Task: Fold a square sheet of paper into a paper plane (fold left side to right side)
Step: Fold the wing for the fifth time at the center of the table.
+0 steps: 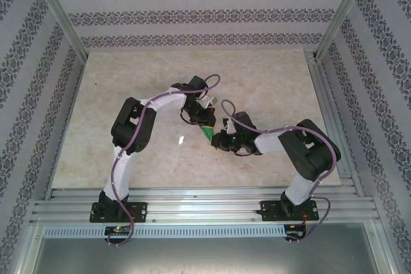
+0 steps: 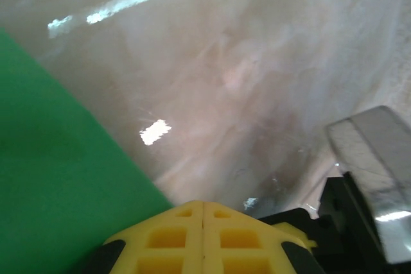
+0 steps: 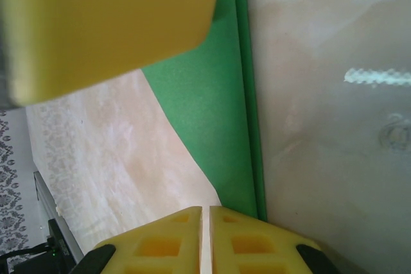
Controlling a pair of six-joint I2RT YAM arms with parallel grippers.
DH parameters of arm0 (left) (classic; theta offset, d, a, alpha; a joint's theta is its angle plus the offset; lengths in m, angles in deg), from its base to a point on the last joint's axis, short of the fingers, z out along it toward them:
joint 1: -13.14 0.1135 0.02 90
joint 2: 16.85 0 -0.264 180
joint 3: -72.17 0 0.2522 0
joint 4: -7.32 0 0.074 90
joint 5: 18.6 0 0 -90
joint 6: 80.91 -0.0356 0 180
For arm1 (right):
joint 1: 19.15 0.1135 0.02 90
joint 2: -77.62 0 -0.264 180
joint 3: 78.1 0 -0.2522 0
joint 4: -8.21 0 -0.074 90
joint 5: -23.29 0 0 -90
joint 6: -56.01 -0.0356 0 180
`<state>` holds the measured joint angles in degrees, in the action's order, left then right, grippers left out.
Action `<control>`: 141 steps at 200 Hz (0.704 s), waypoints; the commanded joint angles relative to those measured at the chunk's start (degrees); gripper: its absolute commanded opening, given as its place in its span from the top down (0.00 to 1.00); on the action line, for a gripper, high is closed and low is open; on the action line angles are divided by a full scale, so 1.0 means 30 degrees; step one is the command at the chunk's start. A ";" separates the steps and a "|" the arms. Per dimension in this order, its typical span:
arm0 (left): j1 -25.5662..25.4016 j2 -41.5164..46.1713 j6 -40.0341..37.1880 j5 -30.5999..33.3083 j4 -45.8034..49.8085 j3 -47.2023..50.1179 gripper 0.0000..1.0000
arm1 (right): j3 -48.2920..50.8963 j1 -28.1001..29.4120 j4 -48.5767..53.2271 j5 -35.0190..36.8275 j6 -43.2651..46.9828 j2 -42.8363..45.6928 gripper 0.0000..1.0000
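The left gripper (image 2: 203,205) is clenched, pads almost meeting, most likely with the paper between them. The paper (image 2: 51,158) extends to its left, its edge slanting away. The right gripper (image 3: 205,208) is all but closed, a slit between the pads. The paper's creased edge runs straight out from its right pad; whether that pad touches it I cannot tell. The paper lies near the middle of the table (image 1: 270,81), between both grippers. Neither arm seems clearly nearer.

Striped floral walls (image 1: 192,17) surround a glossy beige marbled table (image 1: 128,94) with aluminium rails (image 1: 205,206)
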<state>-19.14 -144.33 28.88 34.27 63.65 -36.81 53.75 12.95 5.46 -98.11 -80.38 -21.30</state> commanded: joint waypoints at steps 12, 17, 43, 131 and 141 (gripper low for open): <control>0.0089 -0.0136 -0.0394 0.0953 -0.0180 0.0121 1.00 | 0.0606 0.0404 0.2891 0.1062 0.0522 -0.1409 0.88; 0.0115 -0.0143 -0.0391 0.0992 -0.0133 0.0139 1.00 | 0.0588 0.0391 0.2909 0.1062 0.0548 -0.1395 0.88; 0.0220 -0.0239 -0.0503 0.1411 -0.0080 0.0230 1.00 | 0.0595 0.0411 0.2939 0.1120 0.0552 -0.1372 0.88; 0.1034 -0.1040 -0.0511 0.2005 -0.0809 0.0594 1.00 | 0.0509 0.0522 0.3112 0.0860 0.0760 -0.1194 0.88; 0.1068 -0.1129 -0.0560 0.2253 -0.0800 0.0597 1.00 | 0.0414 0.0502 0.3103 0.0705 0.0797 -0.1039 0.88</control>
<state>-17.08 -145.40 28.66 37.46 63.26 -35.98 53.36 12.97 6.33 -98.13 -79.70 -21.28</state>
